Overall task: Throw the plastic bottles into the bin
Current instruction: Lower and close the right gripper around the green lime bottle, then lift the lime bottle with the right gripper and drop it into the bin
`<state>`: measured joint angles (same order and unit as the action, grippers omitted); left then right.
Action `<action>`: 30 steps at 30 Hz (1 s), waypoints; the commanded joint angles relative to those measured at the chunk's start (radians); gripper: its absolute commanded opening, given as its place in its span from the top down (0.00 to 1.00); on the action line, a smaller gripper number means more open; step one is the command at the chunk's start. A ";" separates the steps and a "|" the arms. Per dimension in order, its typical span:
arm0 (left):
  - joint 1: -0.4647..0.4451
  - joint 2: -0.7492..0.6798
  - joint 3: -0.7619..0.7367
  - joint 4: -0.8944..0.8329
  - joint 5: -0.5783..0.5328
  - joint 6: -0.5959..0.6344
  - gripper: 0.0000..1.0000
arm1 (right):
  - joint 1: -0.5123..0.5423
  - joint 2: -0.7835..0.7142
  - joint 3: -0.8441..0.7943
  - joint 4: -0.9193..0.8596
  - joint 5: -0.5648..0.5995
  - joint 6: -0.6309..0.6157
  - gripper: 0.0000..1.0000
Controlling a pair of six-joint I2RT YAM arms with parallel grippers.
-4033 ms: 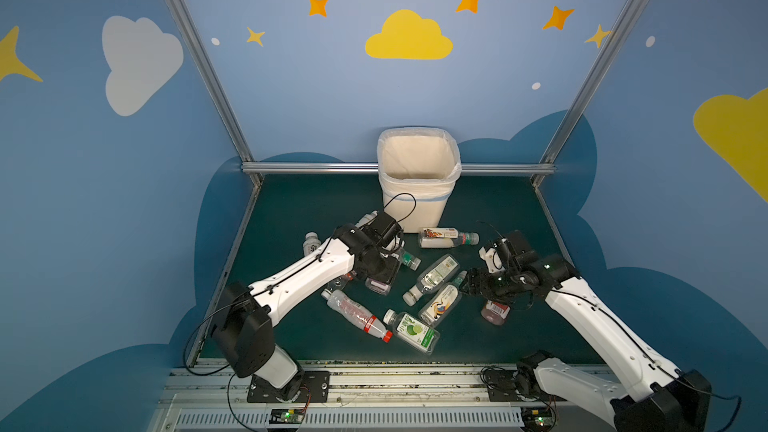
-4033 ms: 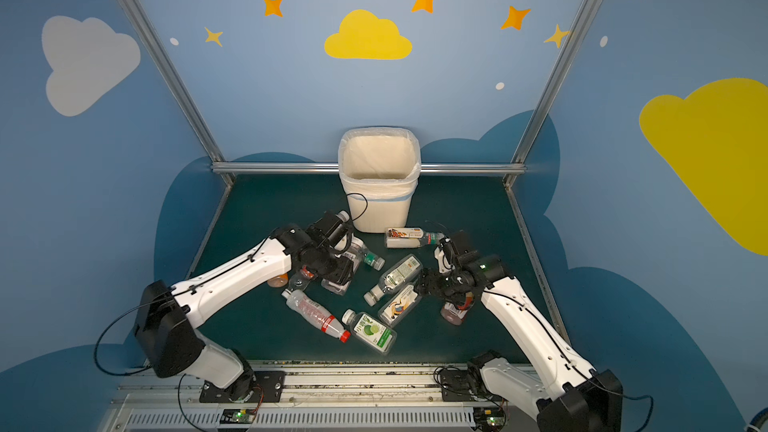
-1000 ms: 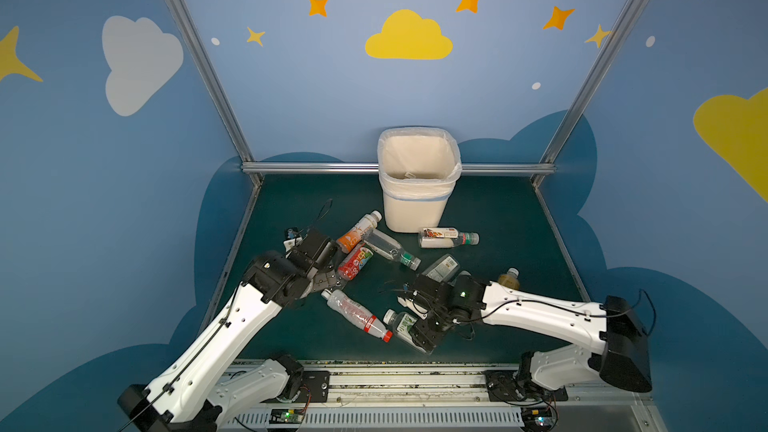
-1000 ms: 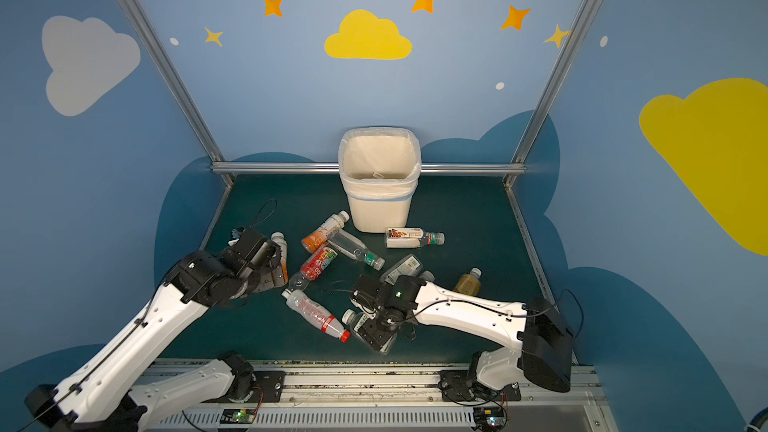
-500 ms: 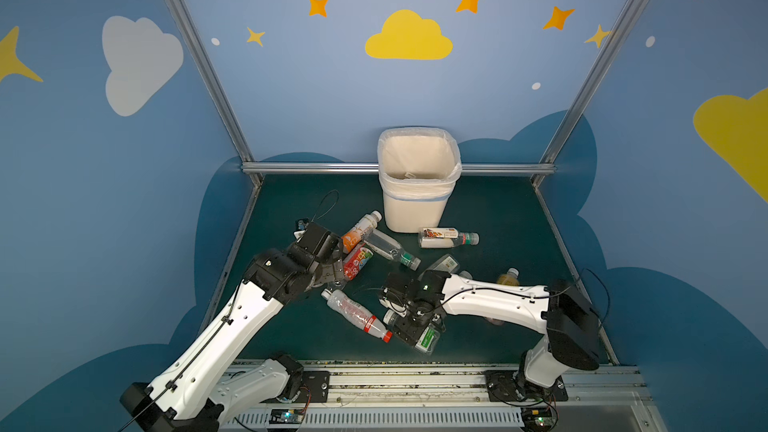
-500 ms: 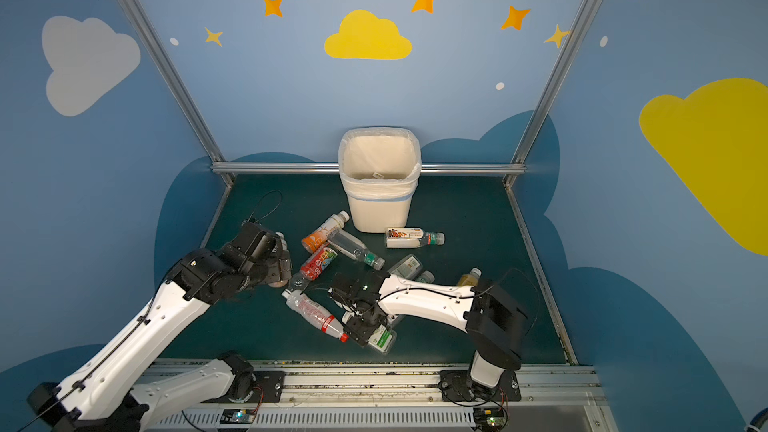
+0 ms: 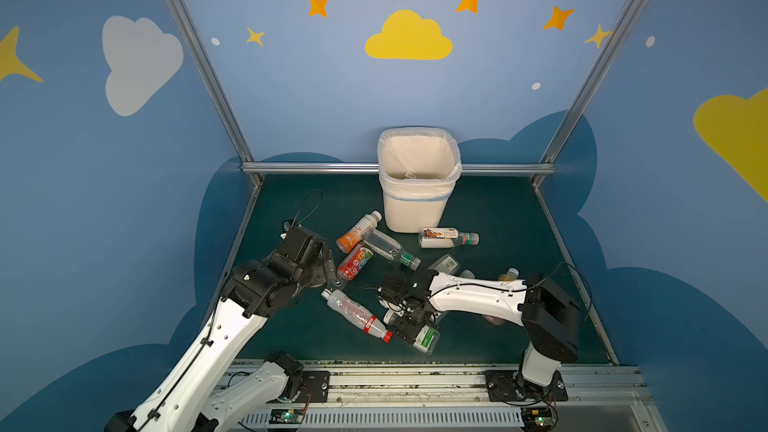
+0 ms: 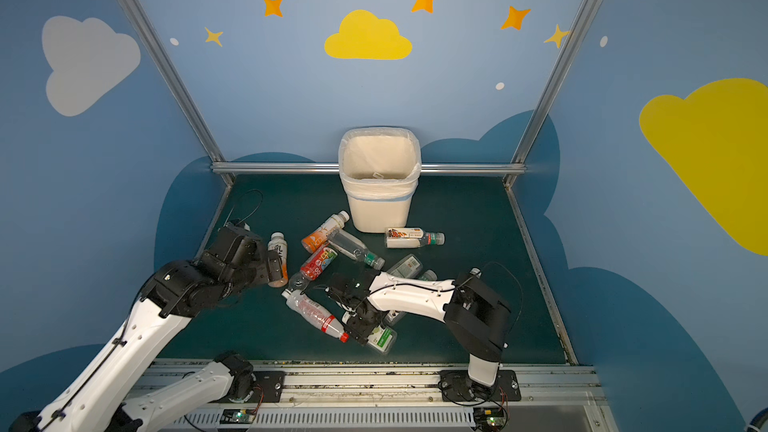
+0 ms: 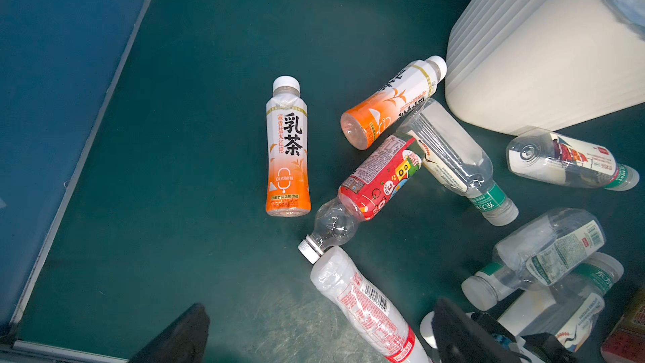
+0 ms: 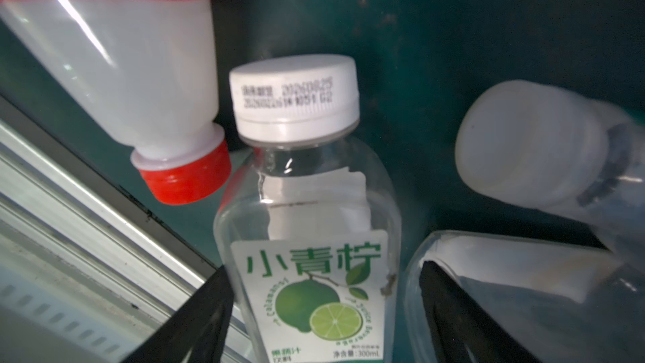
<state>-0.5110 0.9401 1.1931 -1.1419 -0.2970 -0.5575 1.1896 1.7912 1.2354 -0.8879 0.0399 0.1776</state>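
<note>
Several plastic bottles lie on the green mat in front of the cream bin (image 7: 417,184) (image 8: 380,201). My right gripper (image 7: 409,326) (image 10: 324,267) is open and low, and its fingers straddle a clear lime-label bottle (image 7: 424,338) (image 10: 307,239) with a white cap. A white bottle with a red cap (image 7: 357,315) (image 9: 363,309) lies just to its left. My left gripper (image 8: 276,268) (image 9: 319,309) hangs wide open above the mat, holding nothing. An orange milk-tea bottle (image 9: 288,148) and a red-label bottle (image 9: 377,176) lie ahead of it.
Another orange bottle (image 7: 357,232), a clear green-capped one (image 7: 390,249) and a white-label one (image 7: 446,238) lie close to the bin's base. More clear bottles (image 9: 548,249) sit under the right arm. A metal rail (image 7: 415,371) runs along the front edge, and blue walls enclose the mat.
The right gripper has slid left along the front of the pile and now sits over the lime-label bottle, its arm folded back. The left gripper has moved left and up, away from the bottles.
</note>
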 commanded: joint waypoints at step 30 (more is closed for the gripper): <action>0.042 0.038 0.021 0.010 0.016 0.097 0.00 | -0.040 -0.174 0.252 -0.125 0.197 0.068 0.37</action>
<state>-0.4759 0.9672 1.1931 -1.1435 -0.2810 -0.4755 1.1759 1.6752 1.3956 -0.9829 0.1490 0.2329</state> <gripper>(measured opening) 0.998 0.633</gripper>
